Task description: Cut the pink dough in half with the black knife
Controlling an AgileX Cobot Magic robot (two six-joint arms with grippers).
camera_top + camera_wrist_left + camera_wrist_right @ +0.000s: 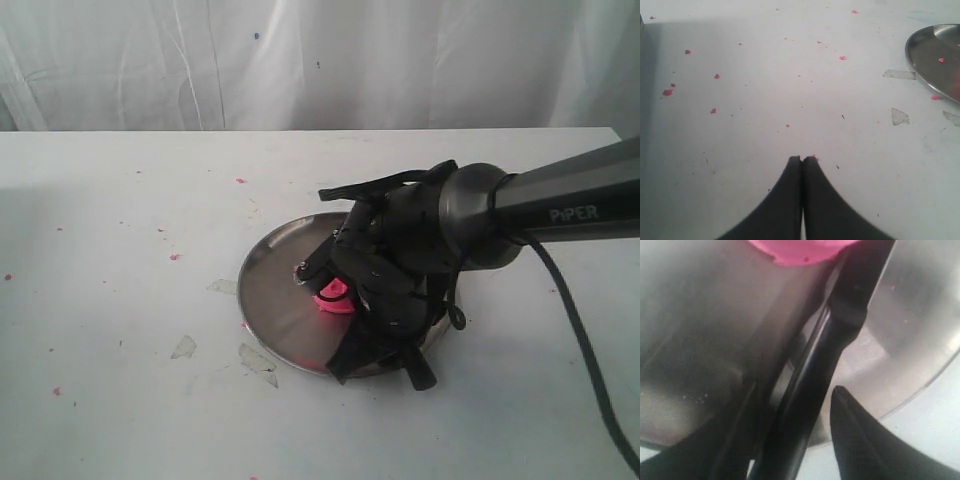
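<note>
The pink dough [332,293] is a small lump on the steel plate [270,290], partly hidden by my right arm. My right gripper [380,365] hangs low over the plate's near rim. In the right wrist view the black knife [840,315] runs between the fingers of the right gripper [802,390], and its blade reaches to the edge of the pink dough [795,250]. The gripper is closing on the knife's handle. My left gripper [802,159] is shut and empty over the bare table, away from the steel plate [935,50].
Tiny pink crumbs [667,92] are scattered over the white table [120,300]. Scraps of clear tape [183,347] lie left of the plate. A black cable [590,350] trails from the right arm toward the front right. A white curtain closes the back.
</note>
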